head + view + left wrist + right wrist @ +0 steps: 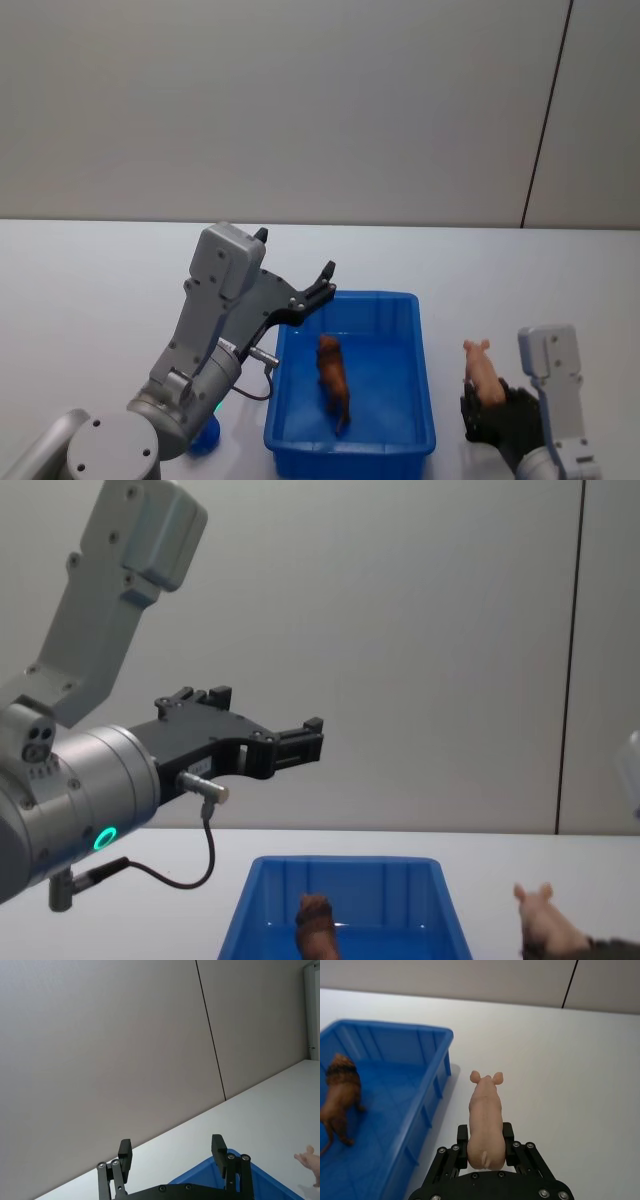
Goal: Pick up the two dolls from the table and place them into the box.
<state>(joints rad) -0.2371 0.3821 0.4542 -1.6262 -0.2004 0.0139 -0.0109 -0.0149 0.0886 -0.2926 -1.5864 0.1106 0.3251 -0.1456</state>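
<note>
The reddish-brown lion doll (333, 379) stands inside the blue box (420, 355), also seen as the brown doll (340, 1095) in the box (427, 1110) and the brown doll (318, 920). The pale pink pig doll (485, 1120) is held between the fingers of my right gripper (485, 1142), just right of the box and down at the white table (90, 290); pig doll (481, 372), pig doll (545, 925). My left gripper (295, 270) hangs open and empty above the box's left rear corner; left gripper (172, 1152), left gripper (270, 730).
A plain grey wall stands behind the table. A small blue round object (205, 435) lies on the table beside the left arm's base. The tabletop stretches bare to the left and behind the box.
</note>
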